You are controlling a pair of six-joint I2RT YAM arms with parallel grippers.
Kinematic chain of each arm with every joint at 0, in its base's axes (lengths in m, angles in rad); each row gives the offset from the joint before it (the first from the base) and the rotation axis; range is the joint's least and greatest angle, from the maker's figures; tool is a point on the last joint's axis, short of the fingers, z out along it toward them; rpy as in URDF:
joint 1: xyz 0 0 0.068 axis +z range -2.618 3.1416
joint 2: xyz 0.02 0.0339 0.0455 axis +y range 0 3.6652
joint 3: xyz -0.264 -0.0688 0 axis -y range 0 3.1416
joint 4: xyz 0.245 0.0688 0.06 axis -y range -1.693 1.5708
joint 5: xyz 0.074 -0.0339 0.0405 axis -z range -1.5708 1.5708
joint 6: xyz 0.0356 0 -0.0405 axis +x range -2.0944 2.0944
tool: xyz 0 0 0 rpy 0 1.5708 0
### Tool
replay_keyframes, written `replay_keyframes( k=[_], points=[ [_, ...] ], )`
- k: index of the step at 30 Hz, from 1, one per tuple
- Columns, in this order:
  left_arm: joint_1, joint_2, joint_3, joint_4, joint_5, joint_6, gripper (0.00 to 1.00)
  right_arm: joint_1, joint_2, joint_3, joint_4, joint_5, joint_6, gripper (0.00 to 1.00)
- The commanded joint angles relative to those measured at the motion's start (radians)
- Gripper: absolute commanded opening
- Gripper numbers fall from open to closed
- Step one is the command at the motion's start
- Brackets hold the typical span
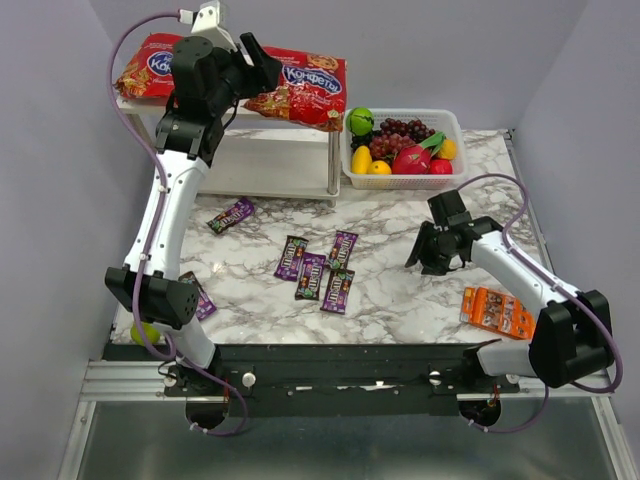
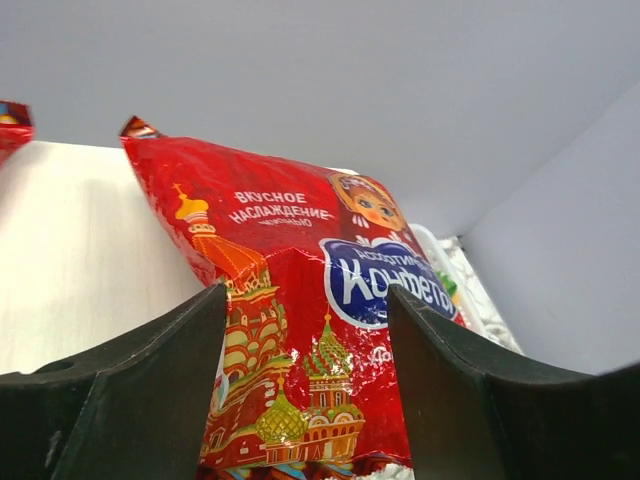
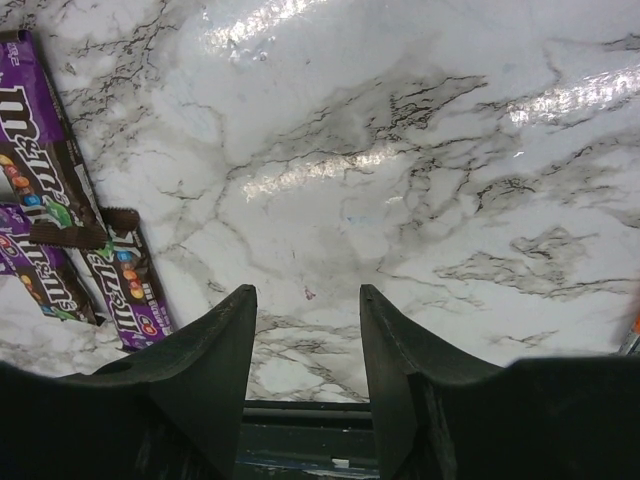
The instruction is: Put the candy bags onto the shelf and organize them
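**Desk:** What does the top camera give you?

**Operator:** My left end effector [image 1: 262, 62] is up at the shelf [image 1: 270, 180], against the left end of the right red bag [image 1: 312, 85]. That bag lies on the top board with its long axis along the shelf and its logo upright to the camera. Its front edge is crumpled and hangs past the board. The left red bag [image 1: 148, 65] lies at the board's other end, also lengthwise and a little slanted. Down on the table [image 1: 400, 290] I count six small purple packets [image 1: 311, 276]. Four are clustered mid-table, mostly pointing near to far, one lies slanted nearer the shelf, and one is by my left arm. My right end effector [image 1: 428, 258] hangs right of the cluster.

**Desk:** Left wrist?

**Operator:** The left end effector [image 2: 305, 295] stands wide, and the right red bag [image 2: 300, 330] fills the gap. I can't tell whether the jaws are pressing it. The bag's long axis runs across the view, slanting down to the right.

**Desk:** Right wrist?

**Operator:** My right end effector [image 3: 305, 295] is partly spread over the bare table [image 3: 420, 150], with nothing between the jaws. The small purple packets [image 3: 35, 150] show at the left, their long axes running up the view.
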State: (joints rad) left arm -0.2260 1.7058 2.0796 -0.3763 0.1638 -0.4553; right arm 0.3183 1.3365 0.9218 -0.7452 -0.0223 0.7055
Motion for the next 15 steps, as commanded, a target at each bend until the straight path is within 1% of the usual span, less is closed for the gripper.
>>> replay_keyframes(
  k=[1, 6, 10, 11, 15],
  points=[
    [-0.009, -0.078, -0.036, 0.019, -0.182, 0.036, 0.74, -0.007, -0.034, -0.027, 0.017, -0.018, -0.012, 0.54],
    [-0.021, -0.072, 0.013, 0.027, -0.165, 0.033, 0.74, -0.008, -0.036, -0.032, 0.020, -0.030, -0.014, 0.54],
    [-0.079, -0.016, 0.079, 0.025, -0.038, 0.082, 0.76, -0.007, -0.042, -0.038, 0.026, -0.041, -0.015, 0.54],
    [-0.114, 0.001, 0.109, 0.024, -0.023, 0.092, 0.76, -0.005, -0.043, -0.041, 0.027, -0.041, -0.018, 0.54],
    [-0.182, 0.086, 0.184, 0.020, -0.004, 0.106, 0.76, -0.007, -0.046, -0.052, 0.029, -0.038, -0.026, 0.54]
  ],
)
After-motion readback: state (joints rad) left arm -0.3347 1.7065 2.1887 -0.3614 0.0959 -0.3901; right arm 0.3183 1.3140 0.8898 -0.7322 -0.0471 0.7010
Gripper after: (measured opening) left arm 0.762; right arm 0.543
